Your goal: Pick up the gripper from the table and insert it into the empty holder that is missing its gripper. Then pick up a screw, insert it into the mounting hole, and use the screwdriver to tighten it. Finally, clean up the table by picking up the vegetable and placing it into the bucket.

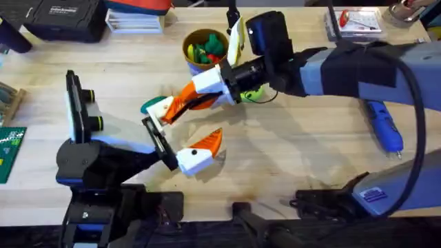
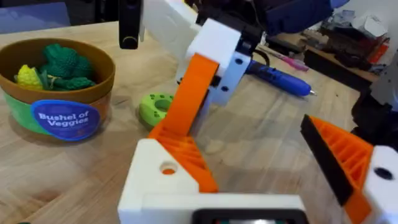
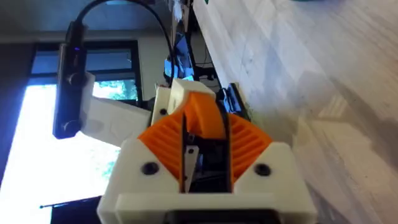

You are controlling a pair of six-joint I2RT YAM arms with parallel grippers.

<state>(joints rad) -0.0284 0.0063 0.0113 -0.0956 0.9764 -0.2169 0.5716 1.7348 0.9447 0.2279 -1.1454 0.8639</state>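
My right gripper (image 1: 178, 107) reaches across the table and is shut on the gripper (image 2: 185, 157), an orange ribbed wedge. The wedge rests against the holder (image 2: 155, 186), the white block on one jaw of my left gripper (image 1: 187, 132). The left gripper is open, and its other jaw carries an orange finger (image 1: 210, 141). In the right wrist view the orange wedge (image 3: 202, 115) sits between the pads. Part of the teal vegetable (image 1: 151, 105) shows behind the holder (image 1: 160, 111). The bucket (image 1: 204, 47) stands farther back. The blue screwdriver (image 1: 382, 125) lies at the right. The screw is out of view.
A lime-green disc with holes (image 1: 252, 93) lies under the right arm, near the bucket (image 2: 59, 87). Black cases and boxes (image 1: 62, 17) line the back edge. A green circuit board (image 1: 8, 151) lies at the left edge. A red-and-white packet (image 1: 358, 21) lies at the back right.
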